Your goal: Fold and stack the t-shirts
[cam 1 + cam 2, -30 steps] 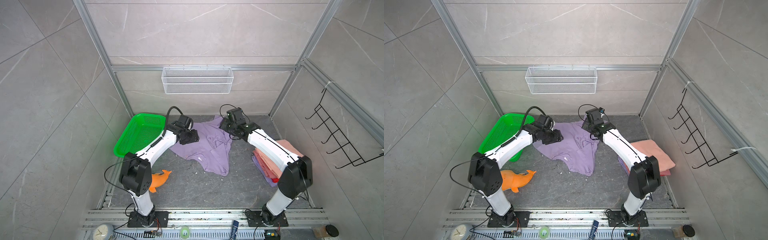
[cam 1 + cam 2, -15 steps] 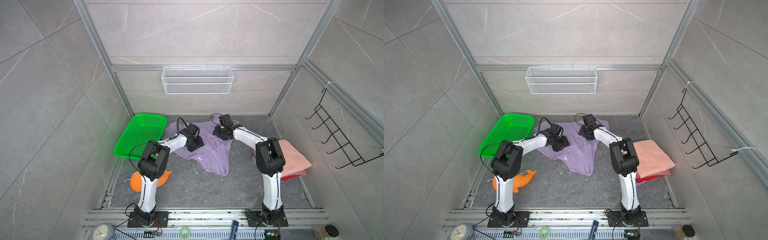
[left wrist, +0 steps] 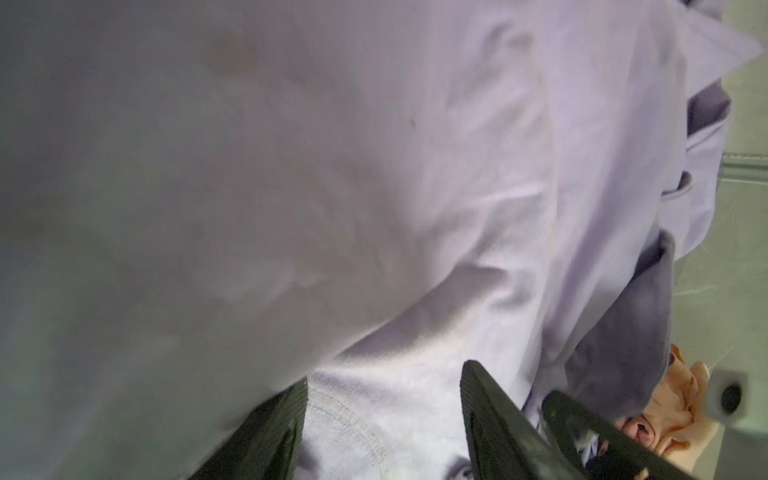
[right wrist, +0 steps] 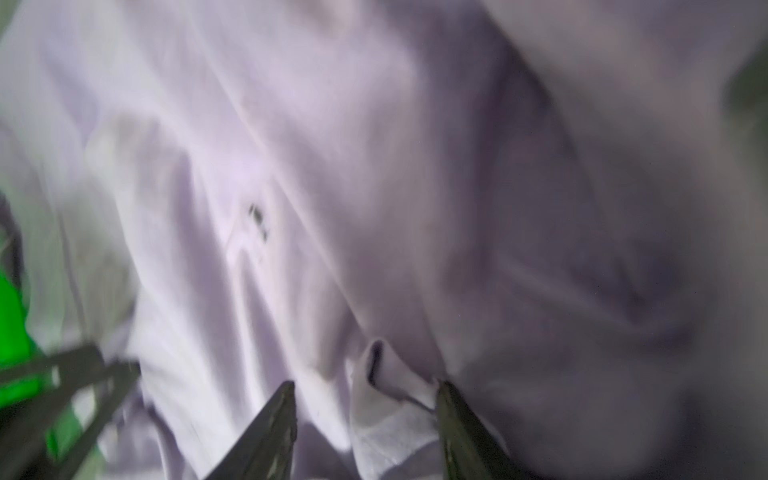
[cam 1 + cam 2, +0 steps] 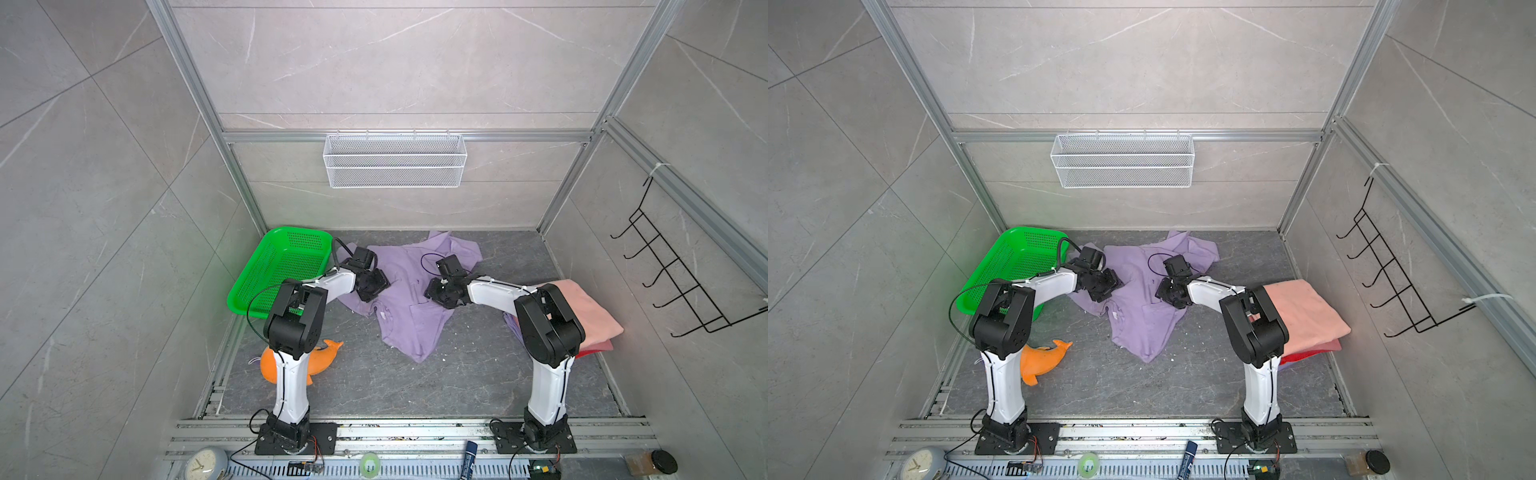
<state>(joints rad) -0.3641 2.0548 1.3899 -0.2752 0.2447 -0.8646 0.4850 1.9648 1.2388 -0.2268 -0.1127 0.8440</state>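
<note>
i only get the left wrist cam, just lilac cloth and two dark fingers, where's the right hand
observer: The right hand is down on the same lilac-purple cloth t-shirt, to the right of the left hand in both top views.
operator: is the shirt folded yet
observer: No, it lies rumpled and spread open on the dark grey tabletop.
operator: any finished ones
observer: A folded salmon-pink cloth t-shirt lies beside the right arm, on top of a red one.
</note>
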